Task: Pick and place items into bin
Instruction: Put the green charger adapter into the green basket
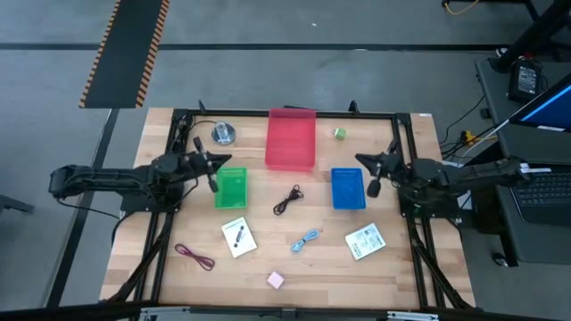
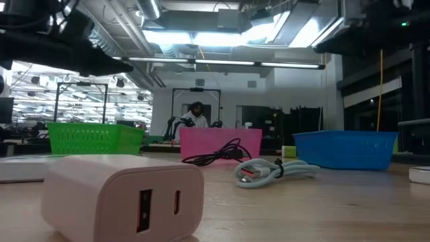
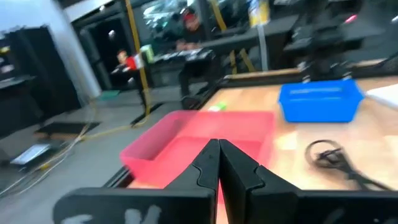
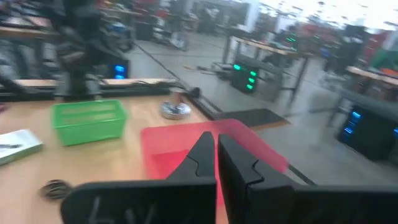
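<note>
Loose items lie on the wooden table: a black cable [image 1: 287,199], a blue cable [image 1: 307,239], a maroon cable [image 1: 194,257], two white printed cards [image 1: 238,236] [image 1: 364,241], a pink cube [image 1: 275,280] and a green cube [image 1: 340,134]. Three bins stand among them: green [image 1: 232,187], red [image 1: 291,138] and blue [image 1: 348,189]. My left gripper [image 1: 214,169] hovers at the green bin's left side, shut and holding nothing [image 3: 217,149]. My right gripper [image 1: 375,176] hovers by the blue bin's right side, also shut and holding nothing [image 4: 211,142]. Both point level toward the table's middle.
A round silver disc [image 1: 222,134] sits at the far left, near the red bin. A black frame [image 1: 178,120] runs along the table's left, far and right edges. In the low view the pink cube [image 2: 124,195] fills the foreground, with the blue cable [image 2: 275,169] behind it.
</note>
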### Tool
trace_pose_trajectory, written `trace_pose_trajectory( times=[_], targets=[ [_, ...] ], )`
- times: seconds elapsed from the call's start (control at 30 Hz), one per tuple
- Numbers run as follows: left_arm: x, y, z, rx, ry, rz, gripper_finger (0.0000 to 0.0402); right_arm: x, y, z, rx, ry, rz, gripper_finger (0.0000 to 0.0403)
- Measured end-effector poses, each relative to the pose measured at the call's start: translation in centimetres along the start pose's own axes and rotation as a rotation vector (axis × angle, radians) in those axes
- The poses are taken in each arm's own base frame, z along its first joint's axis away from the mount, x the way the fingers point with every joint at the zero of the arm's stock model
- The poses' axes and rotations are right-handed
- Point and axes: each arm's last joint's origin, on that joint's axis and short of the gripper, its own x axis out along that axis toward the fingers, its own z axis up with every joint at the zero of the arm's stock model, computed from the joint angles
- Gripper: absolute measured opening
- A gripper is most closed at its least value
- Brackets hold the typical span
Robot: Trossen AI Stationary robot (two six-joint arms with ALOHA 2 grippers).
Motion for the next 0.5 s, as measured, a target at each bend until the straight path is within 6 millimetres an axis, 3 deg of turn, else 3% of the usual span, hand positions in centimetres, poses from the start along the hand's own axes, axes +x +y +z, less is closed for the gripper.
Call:
trace_pose_trajectory(
  times=[0.3,0.5],
  targets=[
    [3.0,0.3,2.3,0.020,0.129,-0.090,0.0003,2.5,-0.7,0.0,0.032,0.100,-0.061,0.0003],
    [4.6,0.9,3.2,0.047,0.220,-0.069,0.0003,4.4,-0.6,1.3,-0.008,0.193,-0.065,0.0005]
  ],
)
